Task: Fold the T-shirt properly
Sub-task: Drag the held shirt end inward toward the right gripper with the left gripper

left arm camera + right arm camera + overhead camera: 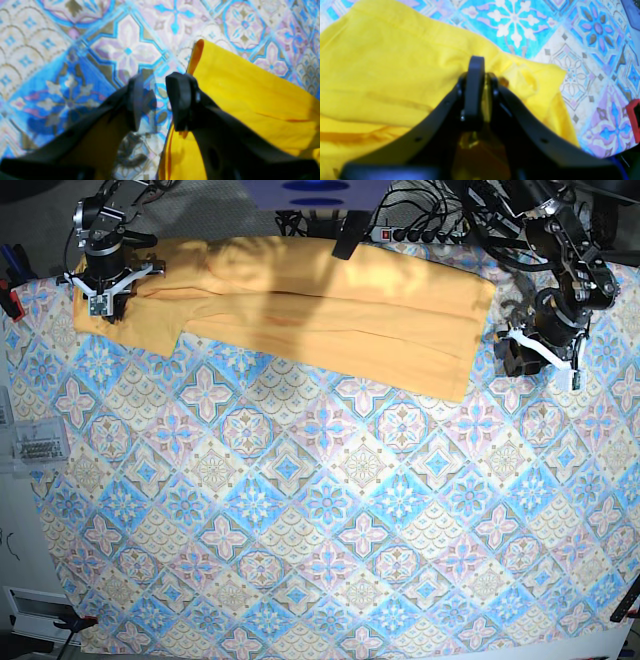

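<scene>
In the left wrist view, the left gripper (154,101) sat low in the middle of the frame with its jaws apart and nothing between them, only the patterned cloth (75,62) showing through the gap. The yellow T-shirt (250,95) filled the right side, and one jaw was just beside its edge. In the right wrist view, the right gripper (480,87) was in the middle with its jaws pressed together, and a bit of yellow showed between them, so it looked like it was pinching the T-shirt (382,62) near a bunched-up corner. A small red thing (634,117) poked in at the right edge. In the base view, the T-shirt (320,310) lay in a long band across the top of the worktop (320,530), on the tile-patterned cloth. The right gripper (103,288) was at the upper left, on the shirt's end, and the left gripper (540,350) was at the upper right, just off the other end. To do this step well, the left jaws should probably take hold of the free edge too, so both ends lift together and the fold stays flat and even. No brand, label or writing could be read anywhere.
</scene>
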Controlling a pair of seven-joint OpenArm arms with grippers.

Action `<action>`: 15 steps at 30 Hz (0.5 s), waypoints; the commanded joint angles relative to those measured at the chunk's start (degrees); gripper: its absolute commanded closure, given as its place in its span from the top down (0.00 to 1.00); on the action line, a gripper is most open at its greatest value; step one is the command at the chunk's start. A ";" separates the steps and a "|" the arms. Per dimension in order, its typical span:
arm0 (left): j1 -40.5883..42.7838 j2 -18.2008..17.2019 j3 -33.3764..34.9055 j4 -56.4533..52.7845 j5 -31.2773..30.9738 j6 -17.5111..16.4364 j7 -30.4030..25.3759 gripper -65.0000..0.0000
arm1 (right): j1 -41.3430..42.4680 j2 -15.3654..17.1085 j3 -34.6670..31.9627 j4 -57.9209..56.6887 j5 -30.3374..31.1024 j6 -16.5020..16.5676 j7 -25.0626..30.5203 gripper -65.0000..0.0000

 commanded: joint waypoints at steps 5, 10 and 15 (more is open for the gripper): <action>-2.29 0.11 4.94 1.43 -0.80 -0.36 2.76 0.31 | -0.24 -0.79 -0.77 -1.45 -4.22 3.25 -5.97 0.07; -4.05 0.03 5.03 -2.35 0.08 -0.36 7.16 0.31 | -0.24 -0.79 -0.59 -1.45 -4.22 3.25 -5.97 0.07; -4.14 -2.17 5.03 -2.62 0.43 -0.36 10.67 0.41 | -0.24 -0.79 -0.59 -1.45 -4.13 3.25 -5.97 0.07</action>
